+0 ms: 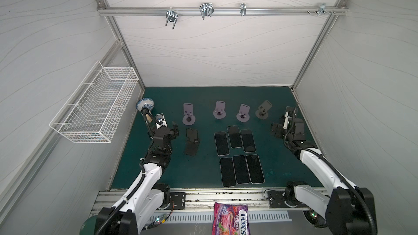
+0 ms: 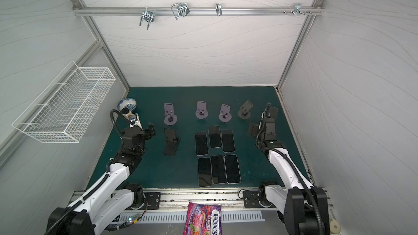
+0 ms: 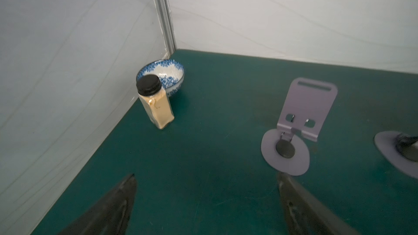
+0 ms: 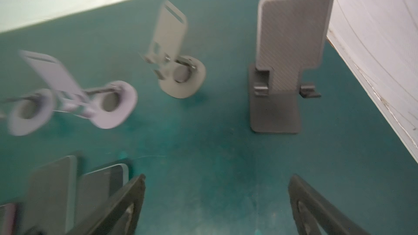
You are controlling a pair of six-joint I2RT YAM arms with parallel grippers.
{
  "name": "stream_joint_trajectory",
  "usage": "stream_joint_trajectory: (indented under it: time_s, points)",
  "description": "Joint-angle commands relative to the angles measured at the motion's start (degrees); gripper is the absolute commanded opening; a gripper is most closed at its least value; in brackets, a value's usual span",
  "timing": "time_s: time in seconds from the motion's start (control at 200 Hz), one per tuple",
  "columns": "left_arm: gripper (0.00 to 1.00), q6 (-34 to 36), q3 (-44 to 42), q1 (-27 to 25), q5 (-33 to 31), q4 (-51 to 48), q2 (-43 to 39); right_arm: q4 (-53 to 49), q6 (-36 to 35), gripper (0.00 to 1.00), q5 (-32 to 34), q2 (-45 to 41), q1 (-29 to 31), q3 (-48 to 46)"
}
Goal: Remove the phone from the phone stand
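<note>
Tan powder fills the black-capped bottle beside the blue-patterned bowl; left pincer and right pincer both gape wide.

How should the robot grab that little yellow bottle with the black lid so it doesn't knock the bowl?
Probably by the flat-sided body of the bottle, just under the black lid. It stands upright with the blue bowl right behind it and the wall beside it, so the left gripper, fingers open, should come in level from the open mat side, one finger on each flat face.
</note>
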Motion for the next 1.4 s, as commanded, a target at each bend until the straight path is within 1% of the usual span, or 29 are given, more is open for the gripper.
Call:
stream_joint_trajectory:
  time_s: [0.0,0.035,0.12,0.175,0.2,0.22,0.25,0.28,0.335,0.39,0.42,0.445,0.465,0.545,0.61,0.68,0.75,0.8,0.835,0.9,0.97,1.04,1.13,1.17,1.185,1.255,1.28,1.335,1.395]
  points:
    - [0.98,1.8,-1.5,1.3,-2.4,16.0,3.1,19.6,-5.5,0.99,2.6,3.3,-1.5,-4.6]
    - [0.98,0.7,-2.4,2.2,-1.7,17.5,4.0,23.8,-5.8,0.99,1.4,4.7,-1.8,-6.1]
    - [0.98,-3.6,-5.0,4.3,3.0,22.9,6.9,34.7,-7.5,0.99,-2.1,9.0,-1.9,-9.6]
    - [0.97,-5.4,-6.9,4.9,5.6,30.2,11.5,41.9,-8.9,0.99,-4.4,13.0,-2.0,-11.0]
    - [0.96,-4.2,-7.5,5.0,5.4,35.5,14.1,43.6,-9.1,0.99,-5.5,14.4,-1.9,-10.8]
    - [0.96,-3.3,-7.6,5.0,5.7,37.8,14.9,44.0,-9.3,0.99,-6.8,15.1,-1.9,-10.3]
    - [0.96,-3.0,-7.4,5.0,7.7,37.0,14.4,44.4,-8.9,0.99,-8.8,16.8,-2.1,-9.4]
    - [0.96,-1.8,-6.5,5.2,9.0,35.5,14.1,47.1,-9.0,0.99,-10.4,19.4,-2.1,-9.1]
    - [0.96,1.7,-4.5,5.4,10.8,34.4,15.9,50.4,-10.4,0.99,-13.0,24.9,-1.8,-8.3]
    - [0.96,3.4,-3.1,5.6,10.9,35.2,18.4,58.3,-10.7,0.99,-14.3,29.6,-1.5,-9.2]
    - [0.96,3.3,-2.8,5.6,11.4,35.5,19.0,57.4,-11.3,0.99,-16.0,28.5,-1.7,-9.5]
    - [0.96,3.1,-2.8,5.7,12.4,35.7,19.1,53.3,-11.6,0.99,-15.8,26.7,-1.7,-9.1]
    - [0.96,2.9,-2.6,5.8,12.9,36.0,19.5,52.6,-11.7,0.99,-15.8,26.4,-1.7,-9.2]
    - [0.96,3.2,-1.5,5.9,14.8,38.0,22.2,61.8,-11.4,0.99,-16.2,28.7,-2.1,-12.1]
    - [0.96,4.4,0.0,6.0,16.8,37.7,23.4,58.2,-10.2,0.99,-16.6,27.0,-3.3,-11.7]
    - [0.96,5.4,1.6,6.2,20.2,35.1,23.8,56.5,-8.1,0.99,-16.5,27.8,-4.5,-10.2]
    - [0.96,6.1,3.7,6.2,22.1,27.7,22.4,52.4,-7.3,0.99,-17.5,27.6,-5.3,-8.2]
    - [0.96,5.0,5.6,6.6,21.8,19.9,21.3,52.5,-7.6,0.99,-18.3,28.0,-5.3,-7.9]
    - [0.96,3.9,6.0,7.2,22.1,17.7,21.2,52.3,-7.5,0.99,-18.2,27.8,-5.3,-8.0]
    - [0.96,1.7,4.2,8.5,23.4,21.0,23.0,52.5,-7.6,0.99,-18.2,27.9,-5.3,-8.0]
    - [0.96,0.4,2.8,9.6,22.2,25.0,26.1,52.3,-7.5,0.99,-18.2,27.8,-5.3,-7.9]
    - [0.96,-1.2,2.0,11.3,24.2,28.5,28.6,52.3,-7.6,0.99,-18.3,27.8,-5.3,-8.0]
    - [0.96,-1.8,-0.5,12.1,25.9,36.7,33.4,52.8,-7.5,0.99,-18.7,27.8,-5.4,-8.1]
    - [0.96,-1.6,-2.6,12.1,25.7,46.2,37.1,52.8,-7.5,0.99,-19.0,27.9,-5.6,-8.2]
    - [0.96,-1.7,-2.9,12.2,25.7,47.8,37.4,52.8,-7.4,0.99,-19.1,27.9,-5.5,-8.2]
    - [0.98,-3.3,-1.0,12.2,22.6,37.6,33.9,52.3,-7.2,0.99,-18.7,28.0,-5.6,-7.9]
    - [0.98,-4.2,-0.5,12.1,19.7,37.3,34.4,51.6,-6.6,0.99,-18.1,28.1,-5.6,-7.4]
    - [0.99,-3.8,0.1,11.8,18.7,39.7,36.2,49.1,-7.4,0.99,-16.5,28.5,-4.7,-5.8]
    - [0.99,-3.7,2.0,10.6,15.7,34.4,35.4,46.7,-8.5,0.99,-14.0,28.4,-3.2,-4.5]
